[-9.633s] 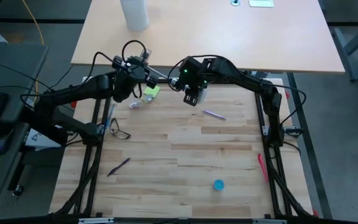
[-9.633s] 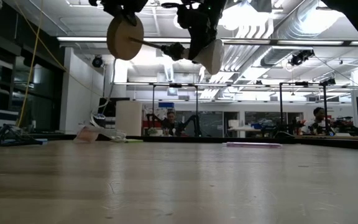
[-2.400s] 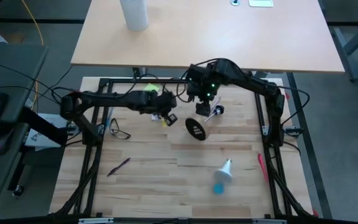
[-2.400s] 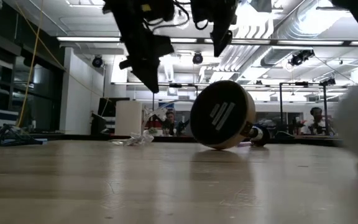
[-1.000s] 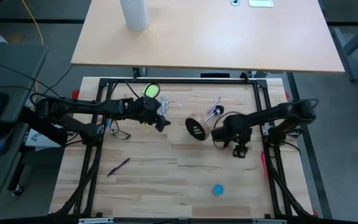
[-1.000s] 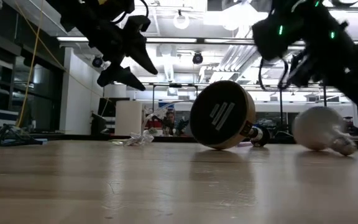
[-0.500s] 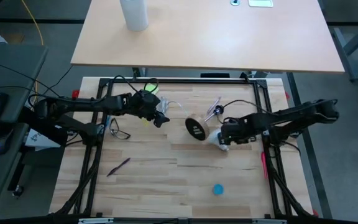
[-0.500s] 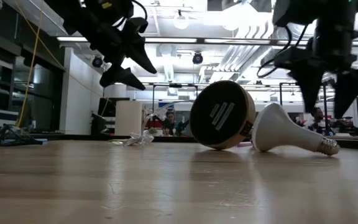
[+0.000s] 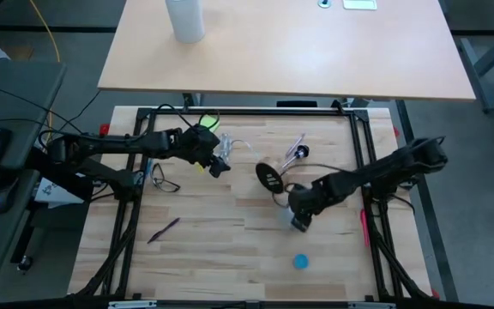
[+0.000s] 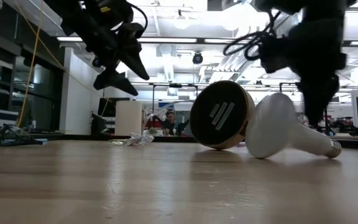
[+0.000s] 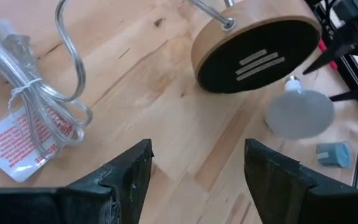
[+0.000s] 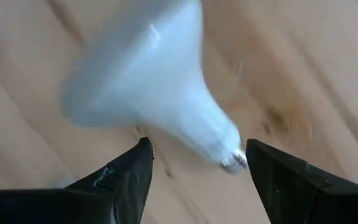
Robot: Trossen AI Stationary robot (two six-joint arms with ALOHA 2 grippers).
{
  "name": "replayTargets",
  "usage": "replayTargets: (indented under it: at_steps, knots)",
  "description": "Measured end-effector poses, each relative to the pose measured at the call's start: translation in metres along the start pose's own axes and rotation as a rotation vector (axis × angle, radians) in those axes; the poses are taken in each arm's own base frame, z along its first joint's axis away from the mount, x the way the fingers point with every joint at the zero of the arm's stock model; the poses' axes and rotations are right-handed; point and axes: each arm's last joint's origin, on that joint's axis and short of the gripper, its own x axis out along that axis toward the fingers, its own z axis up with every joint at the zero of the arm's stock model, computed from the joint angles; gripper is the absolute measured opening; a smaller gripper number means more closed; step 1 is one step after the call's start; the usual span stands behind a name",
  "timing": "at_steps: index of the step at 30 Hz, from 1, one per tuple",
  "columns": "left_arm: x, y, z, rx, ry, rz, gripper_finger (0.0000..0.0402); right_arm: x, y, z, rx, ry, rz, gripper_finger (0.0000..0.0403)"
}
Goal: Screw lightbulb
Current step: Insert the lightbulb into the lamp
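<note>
On the left, our left gripper (image 9: pixel 219 165) hangs above the table (image 9: pixel 230 232) with its fingers apart and empty, over the coiled clear cord (image 11: pixel 30 99) and its tag. It is well clear of anything the task needs.

Toward the middle, the lamp base (image 9: pixel 270 178) lies tipped on its edge, its black underside facing the near side in the low view. We cannot make out the socket clearly from here.

Just right of the base, the bulb (image 10: pixel 278 127) lies on its side on the wood, globe close against the base and screw end pointing right. Our right gripper (image 9: pixel 299 220) is over it, fingers spread to either side of the neck in the right wrist view and not clamped on it.

So we judge nothing is screwed in yet. The bulb must be picked up, the base stood up or held steady, and the screw end lined up with the socket and turned home.
</note>
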Motion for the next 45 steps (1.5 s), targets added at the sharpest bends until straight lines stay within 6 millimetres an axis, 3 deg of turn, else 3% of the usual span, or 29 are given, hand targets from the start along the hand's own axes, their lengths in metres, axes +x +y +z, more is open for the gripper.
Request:
replayTargets:
  at_steps: [5,17,27,37,45]
  knots:
    - [0.000,0.000,-0.001,-0.010,0.011,0.008,0.0232,0.017,0.014,-0.015,-0.229,0.064,-0.025,0.0249]
    - [0.000,-0.002,-0.003,-0.006,0.015,0.007,0.0232,0.040,0.025,-0.023,-0.648,-0.002,-0.156,0.0249]
    - [0.001,-0.003,-0.004,-0.086,0.014,0.008,0.0232,0.032,0.032,-0.010,-0.550,-0.054,-0.111,0.0249]
    - [0.001,-0.004,-0.003,-0.102,0.007,-0.008,0.0232,0.025,0.040,0.008,-0.142,-0.178,-0.032,0.0249]
    - [0.001,-0.004,-0.003,-0.076,0.012,-0.014,0.0232,0.060,0.042,0.006,-0.128,-0.159,-0.130,0.0249]
